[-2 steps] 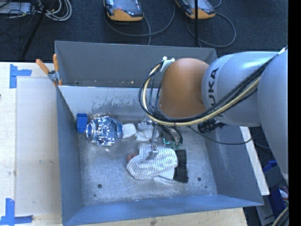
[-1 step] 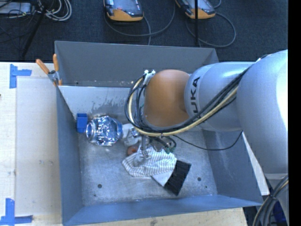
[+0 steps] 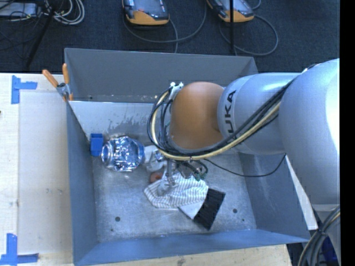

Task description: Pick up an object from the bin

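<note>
Tool [image 3: 166, 184] stands low at the middle of the bin [image 3: 83, 215], its tip down on the left part of a crumpled white cloth [image 3: 184, 195]; you cannot tell whether it is apart or together, since the arm's orange cover [image 3: 191, 115] and cables [image 3: 157, 127] hang over it. A black block [image 3: 209, 208] touches the cloth's right edge, a small brown thing [image 3: 155, 177] lies just beside its upper left, and a crushed shiny bottle [image 3: 123, 153] sits near to the left. Judge the cloth the likeliest pick, being bunched high enough to pinch; nothing shows it gripped.
</note>
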`<state>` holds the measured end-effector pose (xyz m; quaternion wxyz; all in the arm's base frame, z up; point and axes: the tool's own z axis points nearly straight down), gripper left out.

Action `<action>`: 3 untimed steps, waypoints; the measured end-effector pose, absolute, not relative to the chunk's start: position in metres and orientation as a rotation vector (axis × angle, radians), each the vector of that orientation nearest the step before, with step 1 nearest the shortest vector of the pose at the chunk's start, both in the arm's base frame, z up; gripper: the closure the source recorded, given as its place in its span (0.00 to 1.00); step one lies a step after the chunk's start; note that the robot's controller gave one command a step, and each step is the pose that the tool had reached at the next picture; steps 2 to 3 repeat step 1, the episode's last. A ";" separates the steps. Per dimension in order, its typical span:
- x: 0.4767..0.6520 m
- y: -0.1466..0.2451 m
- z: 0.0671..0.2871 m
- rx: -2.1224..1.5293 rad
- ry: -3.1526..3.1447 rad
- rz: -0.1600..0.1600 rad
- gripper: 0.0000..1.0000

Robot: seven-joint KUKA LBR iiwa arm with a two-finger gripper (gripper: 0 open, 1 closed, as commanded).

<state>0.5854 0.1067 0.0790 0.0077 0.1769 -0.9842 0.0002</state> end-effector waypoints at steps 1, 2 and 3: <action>0.569 0.109 0.208 0.538 -3.103 -0.001 1.00; 0.569 0.109 0.208 0.538 -3.103 -0.001 1.00; 0.569 0.109 0.208 0.538 -3.103 -0.001 1.00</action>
